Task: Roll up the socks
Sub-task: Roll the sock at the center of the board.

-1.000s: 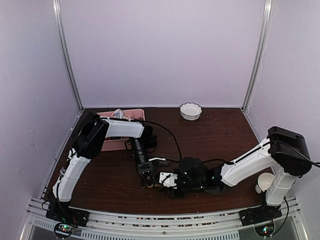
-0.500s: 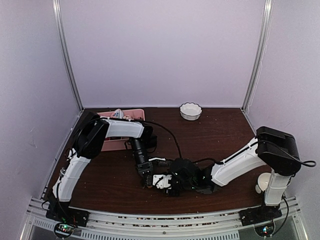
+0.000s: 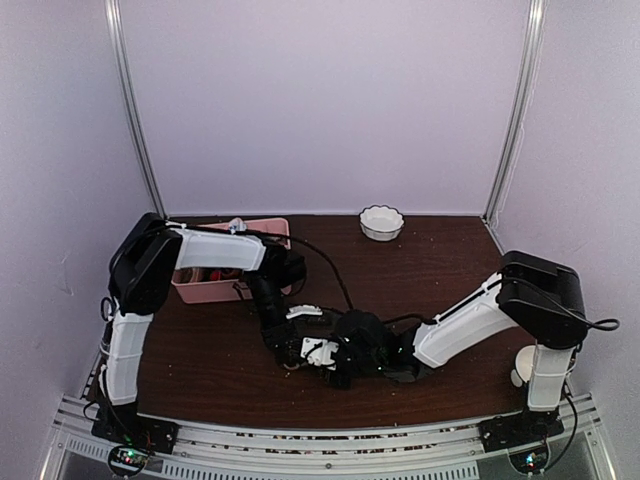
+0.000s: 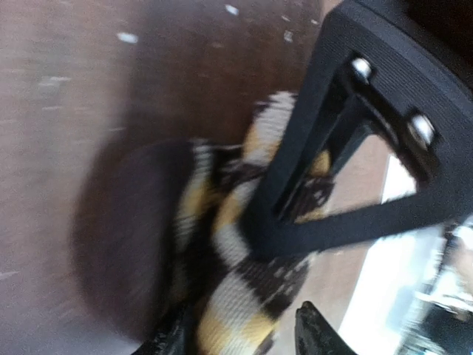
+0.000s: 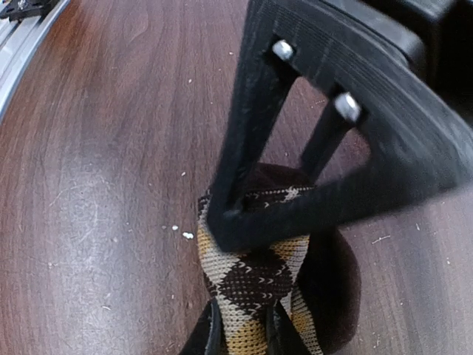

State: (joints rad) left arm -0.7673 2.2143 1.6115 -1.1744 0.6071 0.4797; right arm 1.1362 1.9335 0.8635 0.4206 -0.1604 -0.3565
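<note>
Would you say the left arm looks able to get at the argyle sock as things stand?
Probably yes: the left tool sits open over the argyle sock, tips either side. The right tool grips the same sock, crowding it.

Left wrist view: smeared all over. The argyle sock [image 4: 240, 296] is cut off by the bottom edge, its middle crossed by the left fingers [image 4: 384, 59]. Right margin is a bright blur, unreadable.

Right wrist view: argyle sock [image 5: 255, 292] runs off the bottom edge, upper part behind the right fingers [image 5: 332, 203]. Grip: right pair holds the sock, left pair open.

Top view: sock nearly all hidden under the meeting wrists. Pink tray [image 3: 205, 291] part covered by left arm [image 3: 215, 250], contents too small. White object [image 3: 522, 372] half behind right arm [image 3: 470, 325], unidentified.
</note>
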